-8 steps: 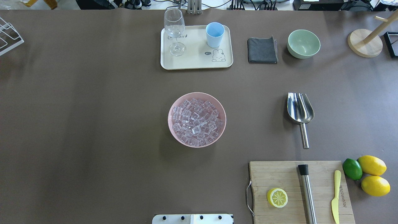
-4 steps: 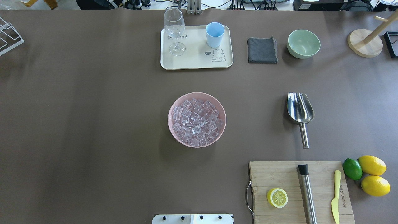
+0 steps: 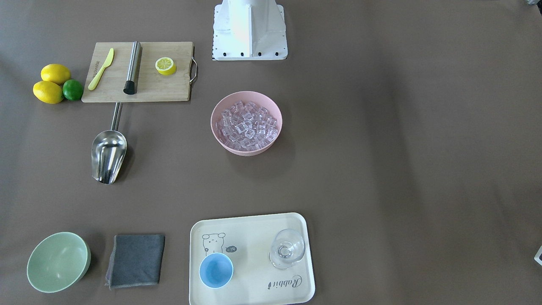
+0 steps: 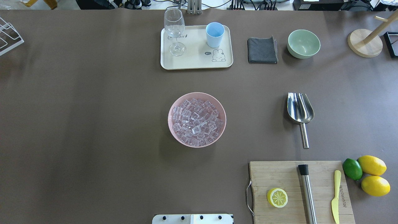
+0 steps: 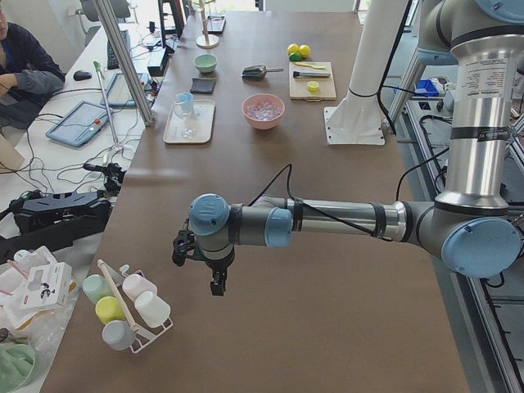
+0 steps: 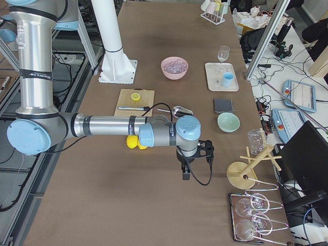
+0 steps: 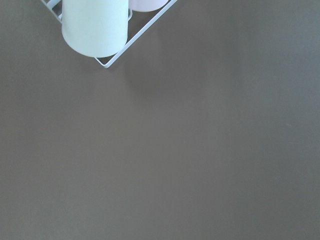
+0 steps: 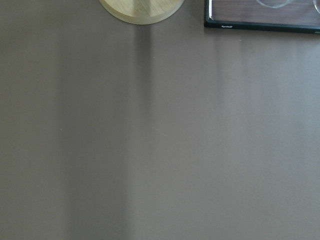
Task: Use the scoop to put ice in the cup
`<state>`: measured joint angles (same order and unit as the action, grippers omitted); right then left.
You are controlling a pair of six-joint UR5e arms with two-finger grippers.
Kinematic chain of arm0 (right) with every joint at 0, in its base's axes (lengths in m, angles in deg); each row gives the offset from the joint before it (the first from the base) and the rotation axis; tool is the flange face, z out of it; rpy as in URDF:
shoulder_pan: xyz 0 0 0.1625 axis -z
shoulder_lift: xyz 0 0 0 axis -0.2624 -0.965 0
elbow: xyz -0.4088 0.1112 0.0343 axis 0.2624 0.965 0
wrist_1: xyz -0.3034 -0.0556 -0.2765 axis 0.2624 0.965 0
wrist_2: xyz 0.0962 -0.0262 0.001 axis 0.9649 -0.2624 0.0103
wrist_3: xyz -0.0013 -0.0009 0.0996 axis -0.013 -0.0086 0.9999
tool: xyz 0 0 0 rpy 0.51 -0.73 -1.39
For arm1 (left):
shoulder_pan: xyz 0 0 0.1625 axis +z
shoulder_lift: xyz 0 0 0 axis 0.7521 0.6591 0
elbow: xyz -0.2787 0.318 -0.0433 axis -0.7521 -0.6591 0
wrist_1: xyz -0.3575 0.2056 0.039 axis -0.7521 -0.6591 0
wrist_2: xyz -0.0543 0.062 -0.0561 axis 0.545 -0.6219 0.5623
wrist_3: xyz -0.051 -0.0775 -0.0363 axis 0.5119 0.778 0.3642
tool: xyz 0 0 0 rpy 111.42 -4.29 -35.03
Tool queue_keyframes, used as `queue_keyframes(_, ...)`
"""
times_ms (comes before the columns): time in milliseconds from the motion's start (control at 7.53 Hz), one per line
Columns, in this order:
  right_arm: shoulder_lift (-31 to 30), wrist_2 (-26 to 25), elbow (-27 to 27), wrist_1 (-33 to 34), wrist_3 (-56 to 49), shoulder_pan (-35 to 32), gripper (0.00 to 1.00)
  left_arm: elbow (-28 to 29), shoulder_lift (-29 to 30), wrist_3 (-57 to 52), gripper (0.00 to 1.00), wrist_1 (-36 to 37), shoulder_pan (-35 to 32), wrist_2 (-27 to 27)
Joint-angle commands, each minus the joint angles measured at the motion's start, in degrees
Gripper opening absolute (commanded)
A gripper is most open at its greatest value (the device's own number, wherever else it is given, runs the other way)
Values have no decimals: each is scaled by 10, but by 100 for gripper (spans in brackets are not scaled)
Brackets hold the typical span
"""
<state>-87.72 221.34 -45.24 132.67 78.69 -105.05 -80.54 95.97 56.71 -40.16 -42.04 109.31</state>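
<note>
Unreadable and cropped
Left gripper (image 5: 216, 286), right gripper (image 6: 185, 175): seen only from side views, jaw state unclear. Board (image 4: 273, 174) and steel cylinder (image 4: 307, 193): cut by overhead view's bottom edge.

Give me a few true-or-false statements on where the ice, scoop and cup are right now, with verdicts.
1. The ice is in the pink bowl. True.
2. The scoop lies in the pink bowl. False: it lies on the table, apart from the pink bowl, with its handle toward the board.
3. The cup stands on the tray with the glass. True.
4. The cup holds ice. False: in the front-facing view its inside looks empty.
</note>
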Motion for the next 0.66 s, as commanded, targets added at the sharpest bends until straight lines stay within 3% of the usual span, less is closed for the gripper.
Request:
queue_keyframes(0,30,13,-33,-7,129,68,100,0,0,-5,98,-55,2,-29)
queue_keyframes(398,37,32,-78,-9,239,144,100,-25,-27,-7,98,-49,27,-15)
queue_keyframes(531,43,33,-77,-57,320,170,100,-41,-38,-6,98,-49,29,5)
